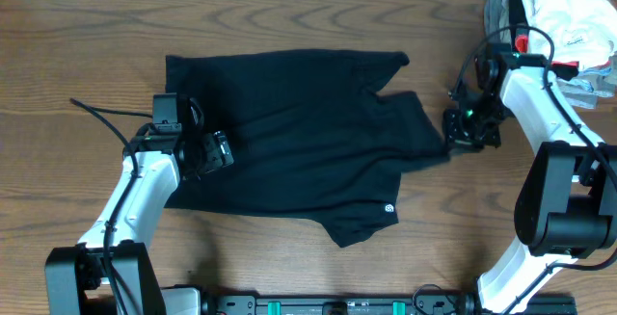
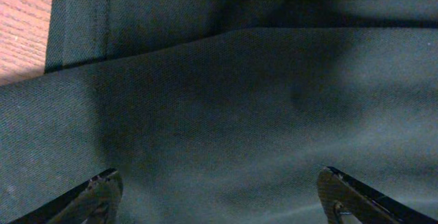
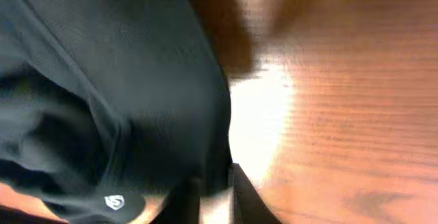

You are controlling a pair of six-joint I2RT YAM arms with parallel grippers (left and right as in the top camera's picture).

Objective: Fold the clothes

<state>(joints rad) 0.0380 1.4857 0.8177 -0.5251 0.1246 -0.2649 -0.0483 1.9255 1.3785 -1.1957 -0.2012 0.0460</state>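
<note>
The shirt (image 1: 289, 132) lies flat in the middle of the table (image 1: 77, 26), black, and rumpled along its right side. One sleeve is turned in there and a corner pokes toward the near edge. I'd say the fold is under way but far from finished: the outline is ragged, not yet a neat rectangle.

The left gripper (image 1: 220, 151) hangs over the shirt's left part with its fingers (image 2: 102, 193) spread wide. There is only cloth beneath them and nothing between them. The right gripper (image 1: 463, 132) sits at the shirt's right edge with its jaws nearly together. The wrist view shows the cloth edge right against them, but I cannot tell whether it is pinched or merely touching.

The next move, as I judge it, calls for a sure hold on an edge at each side. The left would need to drop and close on the hem below it, then both would carry the cloth across together. The fabric looks thin and limp, so a shallow pinch could slip or take one layer only.

For marks, there is a small white round logo (image 3: 115, 201) near the shirt's near-right corner, too small to read. The heap (image 1: 554, 16) of light garments at the far right shows no writing I can make out
</note>
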